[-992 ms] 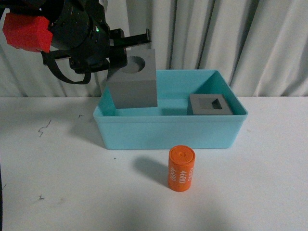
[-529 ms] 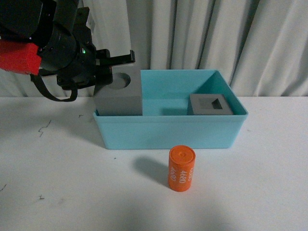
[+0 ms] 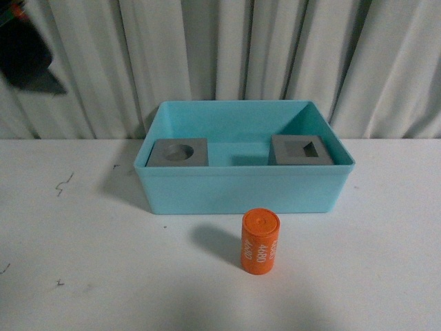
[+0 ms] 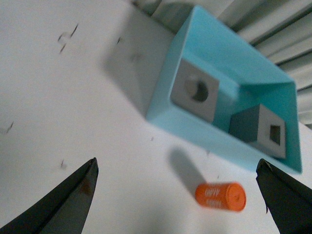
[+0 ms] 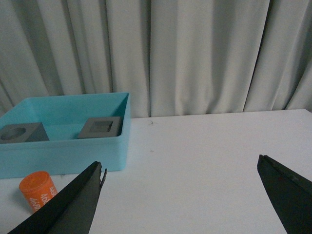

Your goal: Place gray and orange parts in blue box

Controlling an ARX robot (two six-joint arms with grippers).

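With the left gripper (image 4: pixel 176 165) and right gripper (image 5: pixel 180 162) both spread wide and empty over the white table (image 3: pixel 69 262), the orange cylinder (image 3: pixel 260 242) stands upright just before the blue box (image 3: pixel 241 189), which holds the round-recess gray cube (image 3: pixel 178 152) at its left end and the square-recess gray cube (image 3: pixel 301 149) at its right.

- We see the blue box (image 3: pixel 241 189) as smooth plastic, with a soft, low sheen on its sloped walls.
- The gray cube with a round recess (image 3: pixel 196 157) and the gray cube with a square recess (image 3: pixel 286 153) both look matt and even, like dull plastic without shine.
- The orange cylinder (image 3: pixel 260 243) has a smooth, slightly satin skin carrying white print.
- The bench (image 3: pixel 83 262) is white and matt, marked with a few small dark scuffs.
- Behind it we see a curtain (image 3: pixel 241 48) of pale, softly pleated cloth.
- The fingers (image 4: pixel 68 204) of the left gripper (image 4: pixel 176 162) and of the right gripper (image 5: pixel 180 163) look dark and matt.
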